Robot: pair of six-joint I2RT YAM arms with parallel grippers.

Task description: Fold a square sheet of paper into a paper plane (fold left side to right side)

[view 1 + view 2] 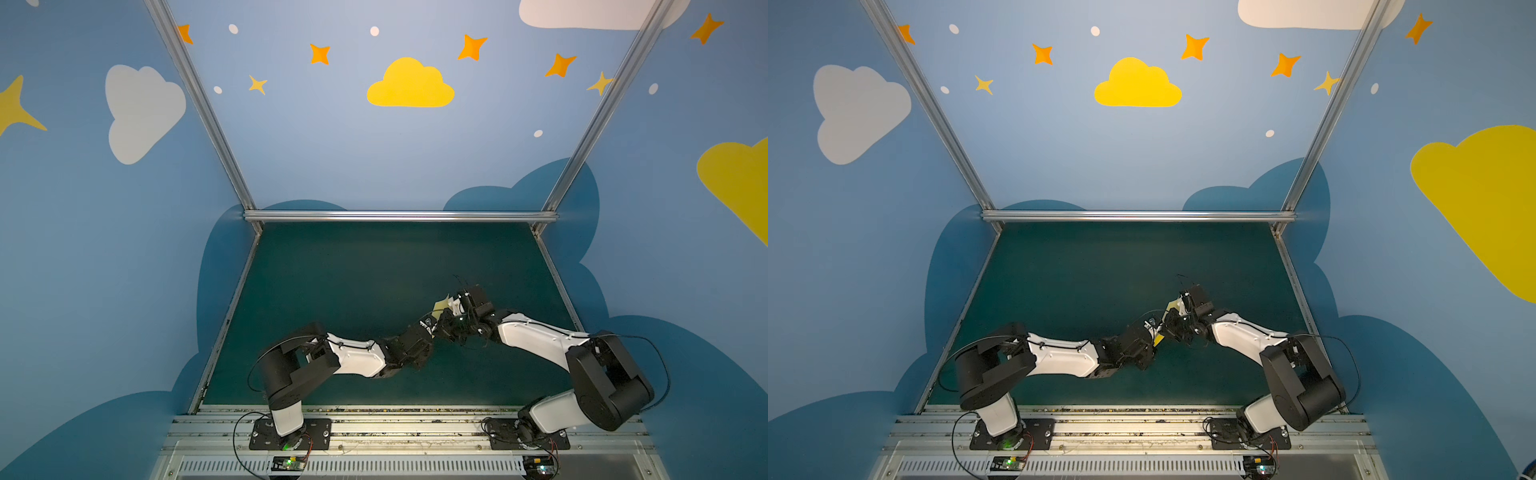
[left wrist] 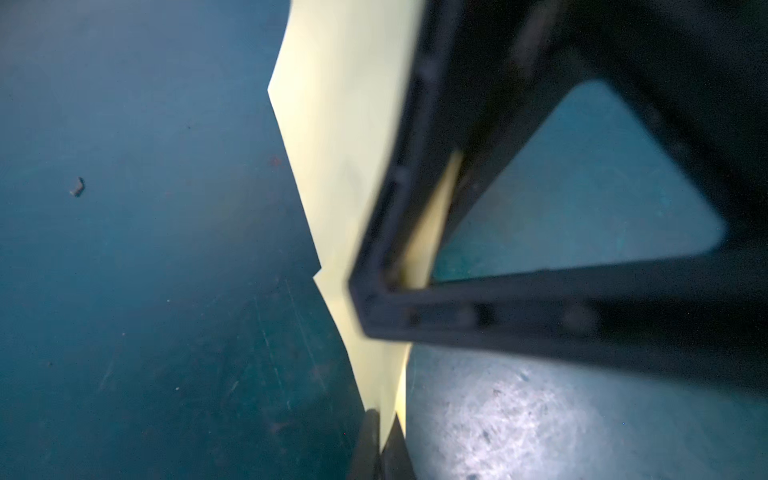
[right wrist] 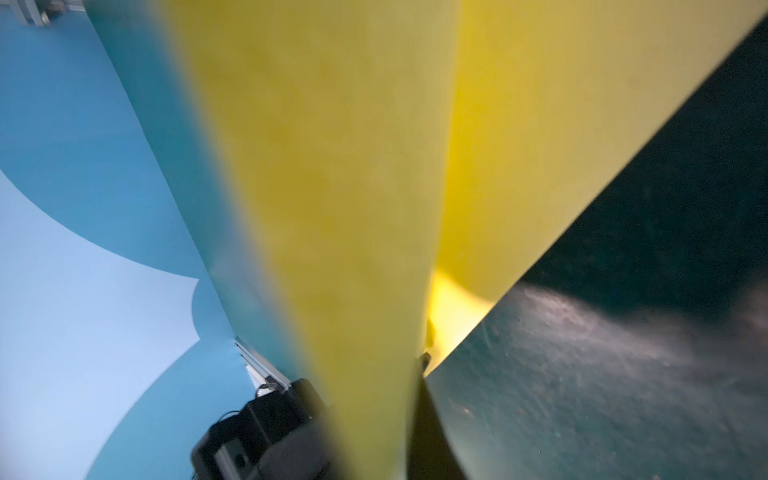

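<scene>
The paper plane [image 1: 441, 306] [image 1: 1170, 306] is pale yellow paper folded into a slim layered shape. It is held in the air above the middle right of the green mat, where both arms meet. My left gripper [image 1: 432, 327] [image 2: 380, 419] is shut on one narrow end of the paper [image 2: 340, 145]. My right gripper [image 1: 445, 321] [image 3: 386, 395] straddles the paper [image 3: 332, 187] further along. Its dark jaws [image 2: 399, 286] stand slightly apart, with a strip of paper showing between them. One right finger is hidden behind the paper in the right wrist view.
The dark green mat [image 1: 353, 282] is bounded by aluminium rails [image 1: 399, 216] and blue painted walls. A tiny scrap [image 2: 77, 187] lies on the mat. The left arm's wrist [image 3: 266, 432] sits close beside the right gripper.
</scene>
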